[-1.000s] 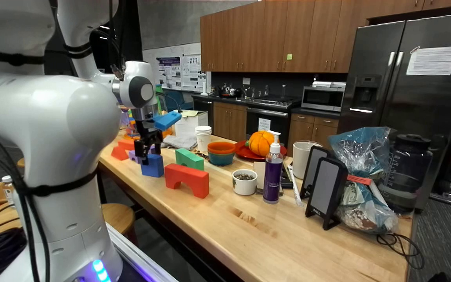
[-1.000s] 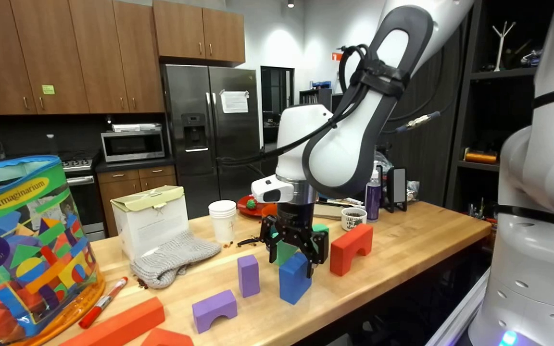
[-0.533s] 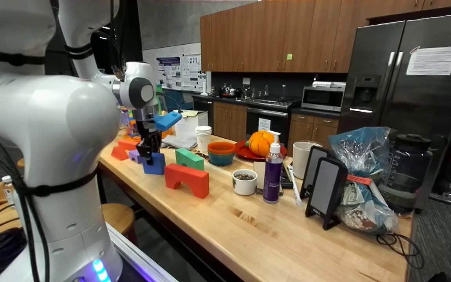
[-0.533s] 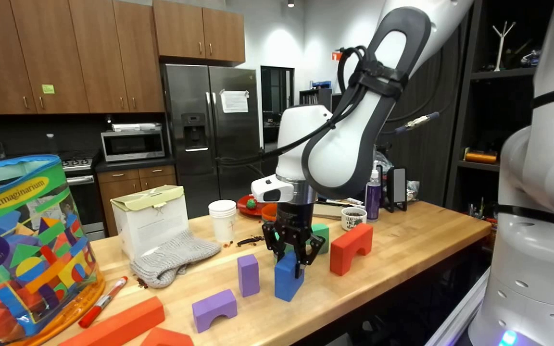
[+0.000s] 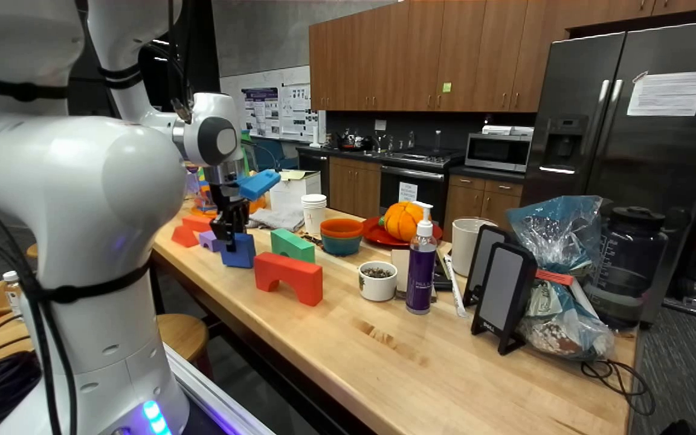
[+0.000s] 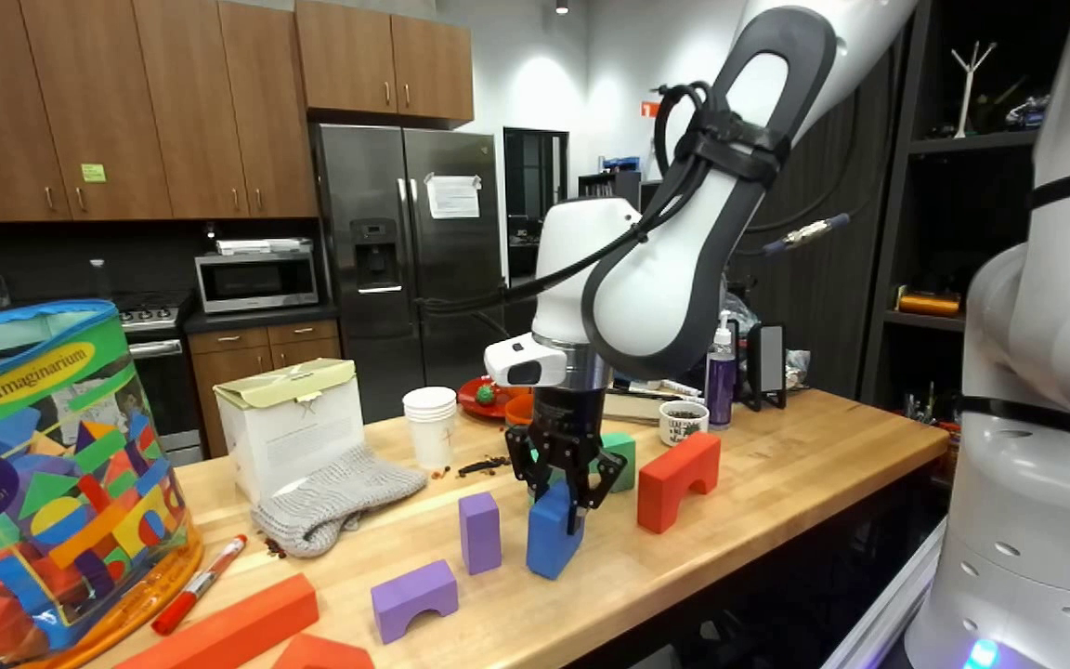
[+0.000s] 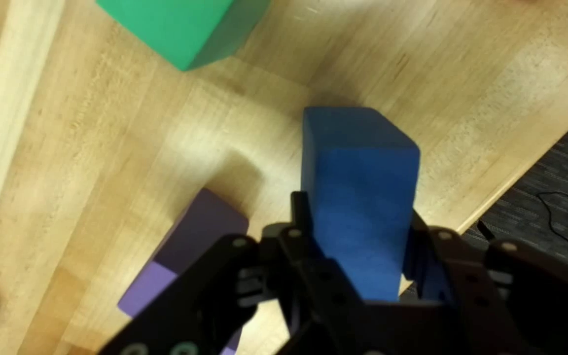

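Wrist view's got the pincer (image 7: 357, 222) pinching the blue block (image 7: 363, 185), one jaw per long side, so the top's long axis runs straight out between them. Can't tell if the block's touching the table (image 7: 91, 108) or just above it; purple block (image 7: 202, 229) is near, green arch block (image 7: 180, 29) farther off.

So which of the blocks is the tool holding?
The blue rectangular block, clamped in the black tool; others, like the upright purple rectangular block and red arch-shaped block, stand outside its grip.
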Controlling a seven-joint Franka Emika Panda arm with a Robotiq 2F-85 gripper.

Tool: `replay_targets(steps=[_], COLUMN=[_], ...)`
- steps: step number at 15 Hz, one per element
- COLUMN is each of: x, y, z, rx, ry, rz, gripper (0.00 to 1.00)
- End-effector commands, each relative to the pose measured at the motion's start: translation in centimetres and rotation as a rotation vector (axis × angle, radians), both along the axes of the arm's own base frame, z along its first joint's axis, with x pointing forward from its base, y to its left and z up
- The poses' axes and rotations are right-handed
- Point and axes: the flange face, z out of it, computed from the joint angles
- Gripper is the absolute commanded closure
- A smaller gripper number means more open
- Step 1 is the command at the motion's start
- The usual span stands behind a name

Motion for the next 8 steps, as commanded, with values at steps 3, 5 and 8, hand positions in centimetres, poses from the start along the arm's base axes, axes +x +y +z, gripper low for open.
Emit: replay_targets(steps=[3, 5, 8], x=[-0.3, -0.1, 0.3], y=[-0.3, -0.5, -1.3], z=[3.7, 5.0, 6.8], rx=[0.021, 0.03, 0.051], ry=[-0.054, -0.08, -0.097], rz=[-0.028, -0.051, -0.099], gripper=[0.84, 0.84, 0.84])
